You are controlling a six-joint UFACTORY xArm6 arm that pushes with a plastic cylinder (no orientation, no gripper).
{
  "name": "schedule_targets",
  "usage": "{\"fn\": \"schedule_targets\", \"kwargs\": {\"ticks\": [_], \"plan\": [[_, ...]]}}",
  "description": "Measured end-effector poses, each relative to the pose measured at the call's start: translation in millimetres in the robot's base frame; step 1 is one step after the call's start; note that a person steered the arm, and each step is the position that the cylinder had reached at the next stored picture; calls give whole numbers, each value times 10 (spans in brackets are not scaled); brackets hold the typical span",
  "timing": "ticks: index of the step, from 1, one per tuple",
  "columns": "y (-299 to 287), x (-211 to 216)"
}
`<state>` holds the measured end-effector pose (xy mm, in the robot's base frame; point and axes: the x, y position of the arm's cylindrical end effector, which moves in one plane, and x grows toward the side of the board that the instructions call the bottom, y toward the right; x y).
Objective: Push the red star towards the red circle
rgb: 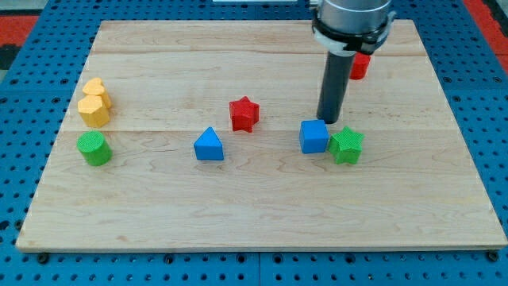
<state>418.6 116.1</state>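
Observation:
The red star (244,114) lies near the middle of the wooden board (262,206). The red circle (359,66) sits at the view's upper right, partly hidden behind the arm. My tip (328,121) rests on the board to the right of the red star, just above the blue cube (313,137). The tip is well apart from the red star and below the red circle.
A green star (347,145) touches the blue cube's right side. A blue triangle (209,144) lies below-left of the red star. At the left, a yellow heart (95,87), a yellow hexagon (94,111) and a green cylinder (94,148).

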Motion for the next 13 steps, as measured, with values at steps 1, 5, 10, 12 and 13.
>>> {"fn": "schedule_targets", "kwargs": {"ticks": [1, 5, 10, 12, 13], "plan": [[425, 18], [-169, 202], [-1573, -19], [-1818, -329], [-1825, -605]]}}
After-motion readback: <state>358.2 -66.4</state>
